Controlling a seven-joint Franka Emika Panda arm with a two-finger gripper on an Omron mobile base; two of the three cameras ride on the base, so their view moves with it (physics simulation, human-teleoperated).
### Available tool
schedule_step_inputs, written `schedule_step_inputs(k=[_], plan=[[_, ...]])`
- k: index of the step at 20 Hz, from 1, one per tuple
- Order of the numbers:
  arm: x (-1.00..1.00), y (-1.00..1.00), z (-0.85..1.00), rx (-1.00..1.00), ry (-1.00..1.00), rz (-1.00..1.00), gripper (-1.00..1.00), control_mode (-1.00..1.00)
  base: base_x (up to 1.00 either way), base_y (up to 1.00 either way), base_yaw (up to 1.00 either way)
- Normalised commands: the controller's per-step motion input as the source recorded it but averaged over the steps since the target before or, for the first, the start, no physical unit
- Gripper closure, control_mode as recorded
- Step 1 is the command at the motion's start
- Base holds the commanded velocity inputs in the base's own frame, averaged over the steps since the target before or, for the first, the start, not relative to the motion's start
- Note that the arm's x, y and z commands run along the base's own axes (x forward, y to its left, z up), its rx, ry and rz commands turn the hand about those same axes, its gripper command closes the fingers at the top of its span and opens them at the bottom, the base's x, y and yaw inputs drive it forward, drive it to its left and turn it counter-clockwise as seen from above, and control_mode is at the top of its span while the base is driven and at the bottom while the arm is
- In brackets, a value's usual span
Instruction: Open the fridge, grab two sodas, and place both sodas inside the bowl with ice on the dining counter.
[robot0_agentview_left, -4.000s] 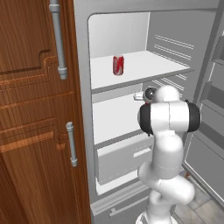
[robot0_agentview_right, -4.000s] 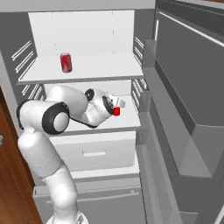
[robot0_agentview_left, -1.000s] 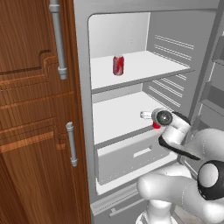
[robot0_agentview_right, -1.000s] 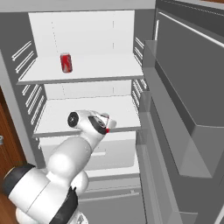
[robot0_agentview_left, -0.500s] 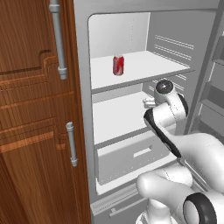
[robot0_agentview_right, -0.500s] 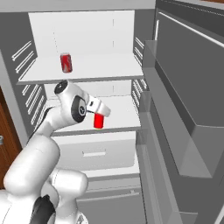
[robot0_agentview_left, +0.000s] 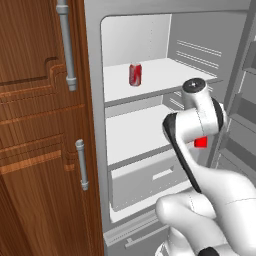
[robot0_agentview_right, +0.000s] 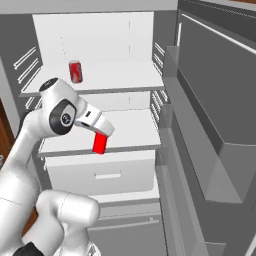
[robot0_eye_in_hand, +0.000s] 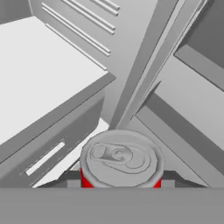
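The fridge (robot0_agentview_left: 150, 45) stands open, its door (robot0_agentview_right: 220, 100) swung out to the right. One red soda can (robot0_agentview_left: 135, 74) (robot0_agentview_right: 75, 71) stands on the upper shelf. My gripper (robot0_agentview_right: 101, 131) is shut on the second soda can (robot0_agentview_right: 100, 144) (robot0_agentview_left: 200, 142), which it holds in front of the middle shelf, above the drawer (robot0_agentview_right: 100, 175). In the hand view that can's silver top (robot0_eye_in_hand: 120, 158) sits right at the fingers. The bowl and the dining counter are out of view.
A brown wooden cabinet (robot0_agentview_left: 40, 150) with metal bar handles (robot0_agentview_left: 66, 45) stands left of the fridge. Door shelves (robot0_agentview_right: 200, 150) jut out on the right side. My own white arm (robot0_agentview_left: 200, 175) takes up the space before the lower fridge.
The arm has swung and turned, carrying the held can out from the middle shelf toward the fridge's front. The can on the upper shelf has stayed put.
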Motion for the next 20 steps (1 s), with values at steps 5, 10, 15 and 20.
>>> schedule_step_inputs(k=[5,10,15,20], plan=[[-0.68,0.21,0.12,-0.02,-0.01,-0.03,1.00,-1.00,0.00,0.00,0.00],[0.00,0.08,-0.03,0.00,0.01,0.02,1.00,-1.00,0.00,0.00,0.00],[-0.56,0.19,-0.10,-0.03,-0.04,0.11,1.00,-1.00,0.00,0.00,0.00],[-0.20,0.05,0.00,-0.01,-0.03,0.02,1.00,1.00,-0.80,0.17,0.10]])
